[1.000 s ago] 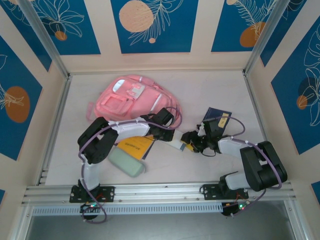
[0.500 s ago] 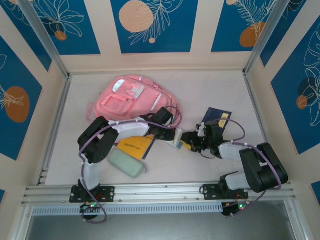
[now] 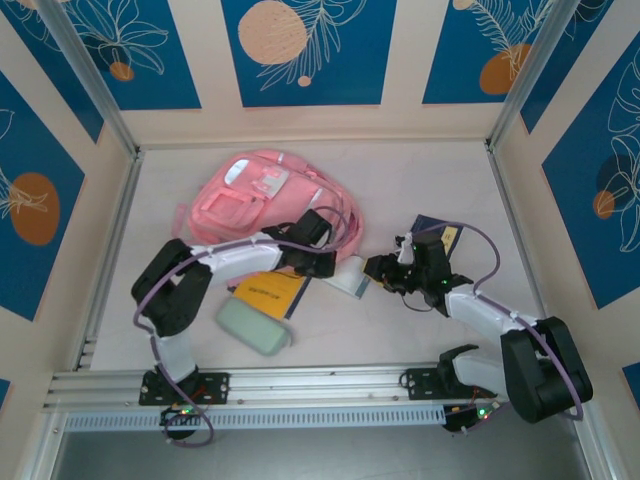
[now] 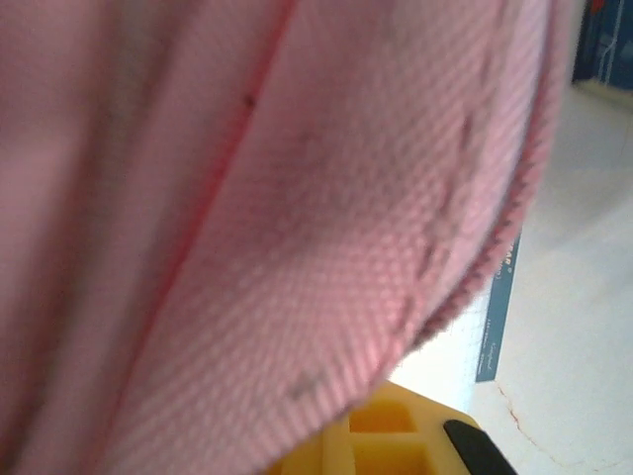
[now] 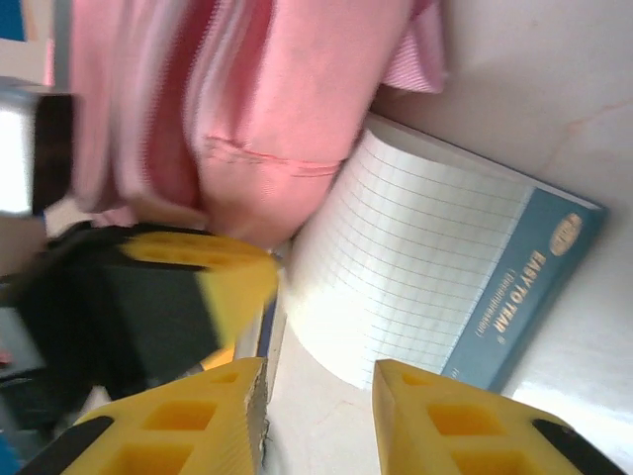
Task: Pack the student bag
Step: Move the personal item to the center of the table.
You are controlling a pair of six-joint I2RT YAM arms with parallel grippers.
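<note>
Right wrist: right end effector released, left end effector clenched on student bag.

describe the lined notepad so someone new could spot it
Start at the large soft pink fabric backpack. At its near right corner lies a white ruled notepad with a blue strip along one edge. The yellow book and pale green pouch to its left and the dark blue booklet to its right have no ruled white face.
</note>
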